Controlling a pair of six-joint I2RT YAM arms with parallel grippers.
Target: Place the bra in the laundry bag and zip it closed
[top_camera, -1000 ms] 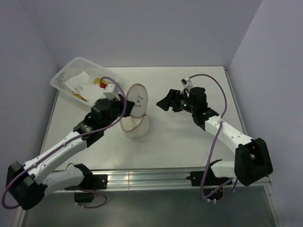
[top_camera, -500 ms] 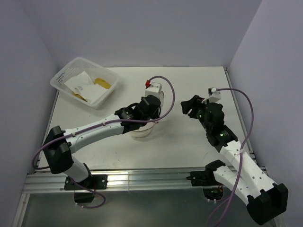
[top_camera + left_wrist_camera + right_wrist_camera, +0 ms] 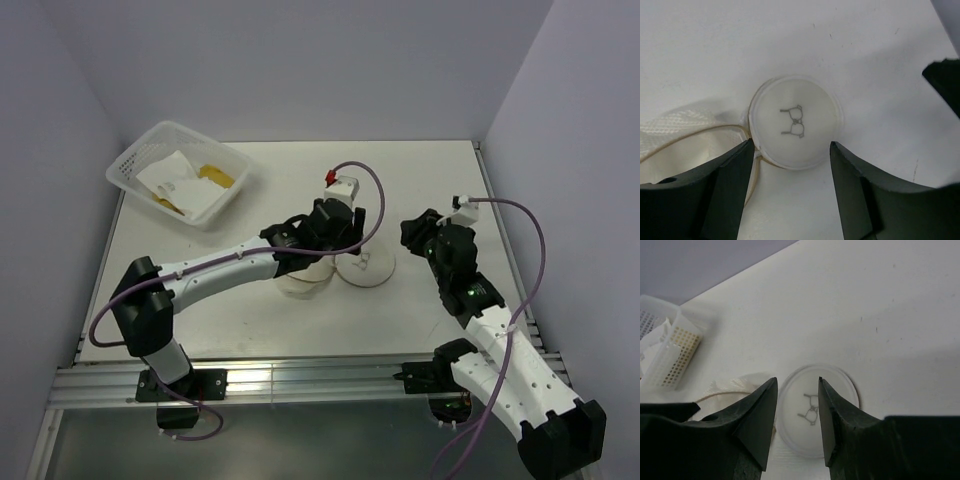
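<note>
Wide gap between the left fingers (image 3: 725,190), nothing gripped, hovering right over the round lid (image 3: 796,122) of the laundry bag (image 3: 680,132). Narrower gap between the right fingers (image 3: 757,422), parted and empty, aimed down at the same lid from its right side, not touching it. Lid flat on the desk (image 3: 430,180), black glasses-like mark face up, flopped open just beside the bag body and joined to it at one edge. Bag body of white mesh with a thin tan hoop (image 3: 715,129), mid-desk, mostly hidden under the left arm (image 3: 220,268) in the top view. Cannot tell what lies inside the bag. Zipper too small to make out. White perforated basket (image 3: 165,128) at the far-left corner of the desk, well apart from the bag, with white cloth (image 3: 172,180) and a yellow item (image 3: 215,177) in it.
</note>
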